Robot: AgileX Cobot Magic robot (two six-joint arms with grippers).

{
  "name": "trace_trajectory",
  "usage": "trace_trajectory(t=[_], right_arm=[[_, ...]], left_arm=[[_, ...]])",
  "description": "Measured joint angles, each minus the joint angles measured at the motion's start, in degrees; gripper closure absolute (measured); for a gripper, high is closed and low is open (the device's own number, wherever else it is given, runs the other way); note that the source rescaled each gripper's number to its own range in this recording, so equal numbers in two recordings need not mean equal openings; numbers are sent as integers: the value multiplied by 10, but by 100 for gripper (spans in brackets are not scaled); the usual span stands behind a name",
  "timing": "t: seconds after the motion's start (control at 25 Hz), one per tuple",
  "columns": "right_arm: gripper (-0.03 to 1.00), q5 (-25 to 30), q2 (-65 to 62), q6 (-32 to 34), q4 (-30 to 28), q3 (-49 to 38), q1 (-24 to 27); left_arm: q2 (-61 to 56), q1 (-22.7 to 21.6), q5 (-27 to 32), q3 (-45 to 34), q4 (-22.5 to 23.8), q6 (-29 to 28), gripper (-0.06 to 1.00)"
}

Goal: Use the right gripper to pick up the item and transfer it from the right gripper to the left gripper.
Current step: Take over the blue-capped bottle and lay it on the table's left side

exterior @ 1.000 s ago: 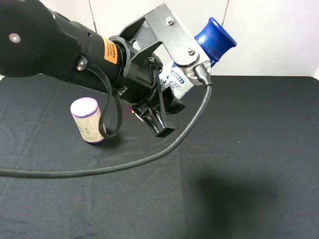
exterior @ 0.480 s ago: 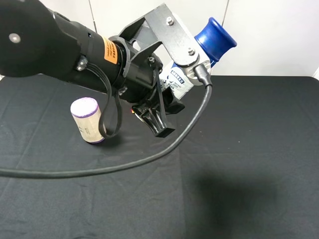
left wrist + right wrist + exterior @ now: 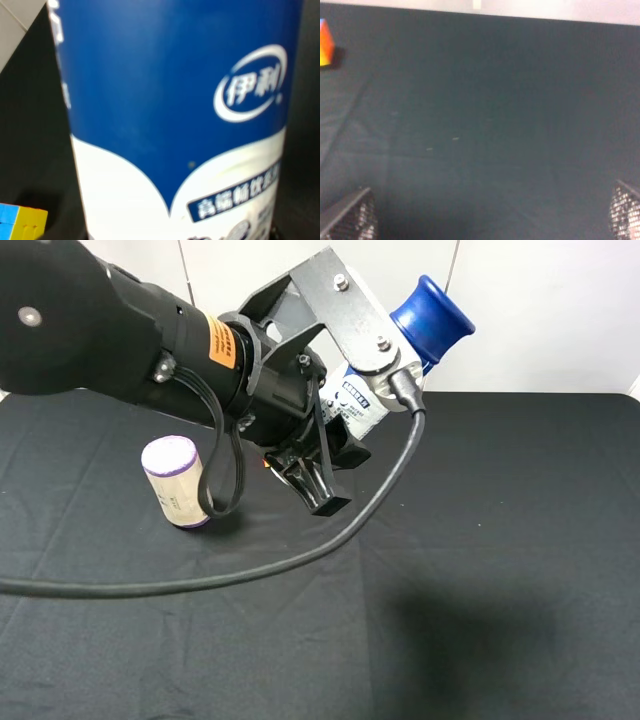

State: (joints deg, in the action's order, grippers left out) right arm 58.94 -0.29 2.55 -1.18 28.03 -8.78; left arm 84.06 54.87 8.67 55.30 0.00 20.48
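Grips the item (image 3: 430, 325) in the left pincer (image 3: 335, 455), canister (image 3: 172, 480) on the surface (image 3: 500, 540) beside it; has the right pincer (image 3: 487, 212) spread apart.

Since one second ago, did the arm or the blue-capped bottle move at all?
No, nothing visibly changed. The left gripper keeps its jaws shut on the bottle, held up above the black table, and the purple-topped canister lies in the same spot.
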Motion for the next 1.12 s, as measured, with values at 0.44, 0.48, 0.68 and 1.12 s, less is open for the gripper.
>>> trace_trajectory(t=[0.44,0.48,0.68,1.12], right_arm=[[-3,0,0,1,0,0,89],[-3,0,0,1,0,0,89],[-3,0,0,1,0,0,89],[-3,0,0,1,0,0,89]], left_arm=[[0,0,0,0,0,-2,88],[-1,0,1,0,0,-2,88],[-14,-6,35,14,0,-12,88],[-22,-64,252,155,47,-123,88]])
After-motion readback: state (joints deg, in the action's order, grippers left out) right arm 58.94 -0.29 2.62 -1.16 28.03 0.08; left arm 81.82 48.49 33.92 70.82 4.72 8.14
